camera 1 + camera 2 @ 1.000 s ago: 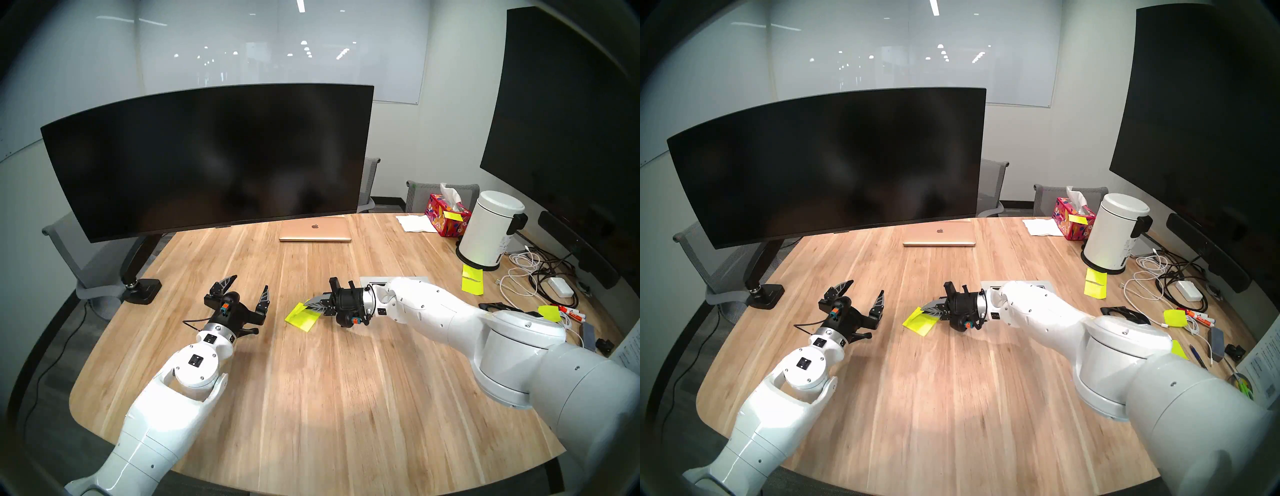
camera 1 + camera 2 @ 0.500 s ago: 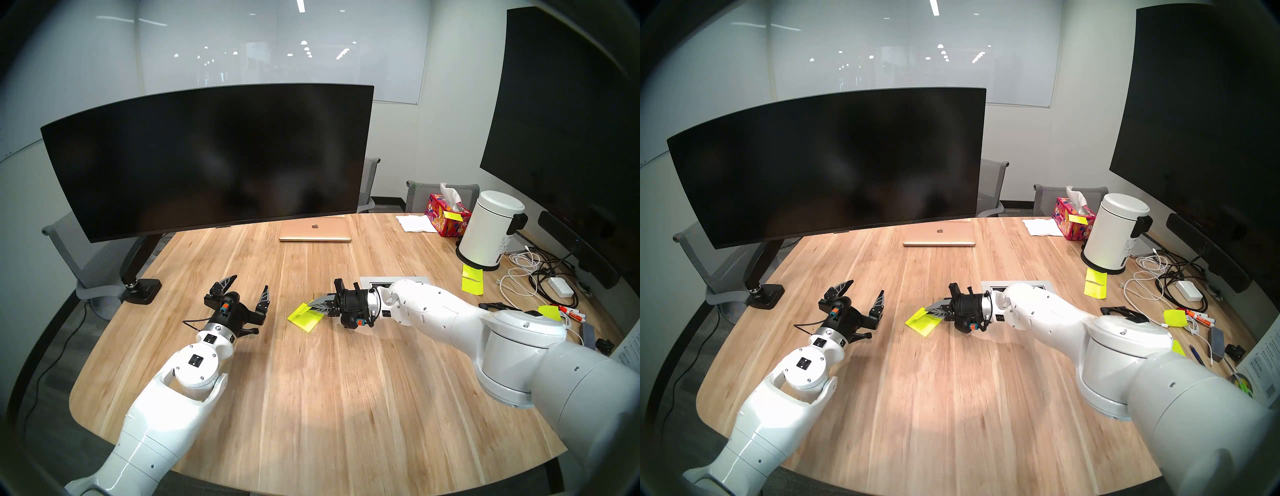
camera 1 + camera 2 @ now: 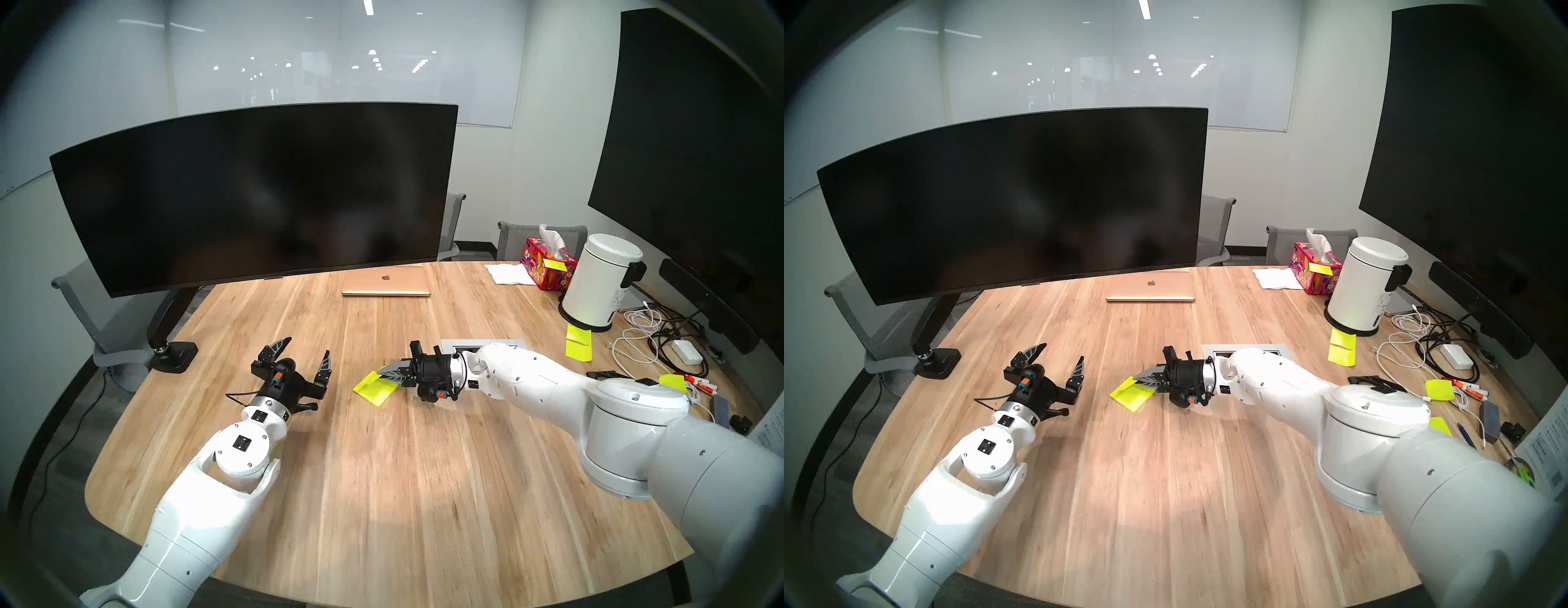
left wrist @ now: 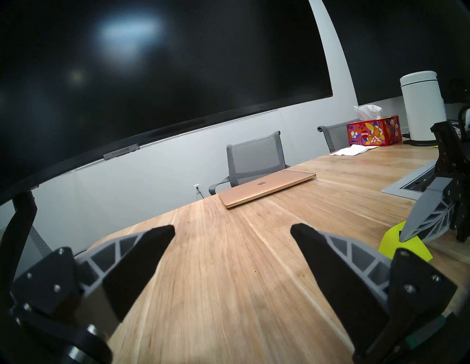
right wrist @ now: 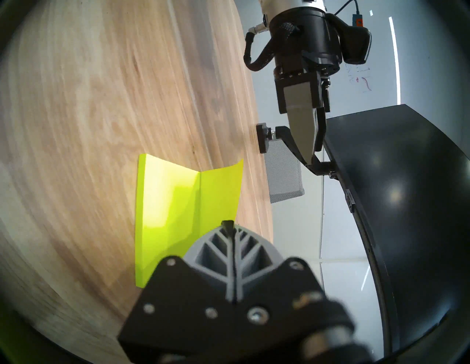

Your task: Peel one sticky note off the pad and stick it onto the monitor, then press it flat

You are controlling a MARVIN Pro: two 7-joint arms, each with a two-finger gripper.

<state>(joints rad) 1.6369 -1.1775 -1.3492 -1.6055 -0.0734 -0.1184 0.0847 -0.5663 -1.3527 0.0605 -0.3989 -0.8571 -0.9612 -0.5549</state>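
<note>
Yellow-green sticky note [image 5: 218, 193] edge pinched by right end effector [image 5: 228, 225], grip hidden; left end effector [image 3: 304, 354] released.

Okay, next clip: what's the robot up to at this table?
The right gripper is shut on the edge of the top sticky note, which is lifted and folded up from the pad on the wooden table but still joined along one side. The left gripper hangs open beside it, touching nothing. The curved monitor behind has no note on it yet, so sticking and pressing are still to do.
</note>
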